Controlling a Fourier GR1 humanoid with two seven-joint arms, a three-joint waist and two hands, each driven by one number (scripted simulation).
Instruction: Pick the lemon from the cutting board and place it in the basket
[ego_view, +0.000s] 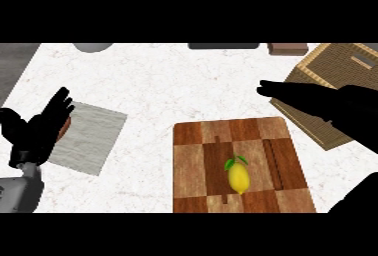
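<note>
Counter (148, 80) | lemon (238, 176) on board (199, 150) | basket (325, 75) right edge | right hand (317, 97) released

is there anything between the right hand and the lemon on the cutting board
Nothing visible. The right hand hangs open over the basket; only bare cutting board lies between it and the lemon.

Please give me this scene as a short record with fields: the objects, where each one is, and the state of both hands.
lemon: lying on the cutting board, not held
basket: counter's far right, partly behind the right hand
right hand: open, fingers straight, over the basket's near edge
left hand: open, resting at the left edge, fingers up
grey cloth: beside the left hand
</note>
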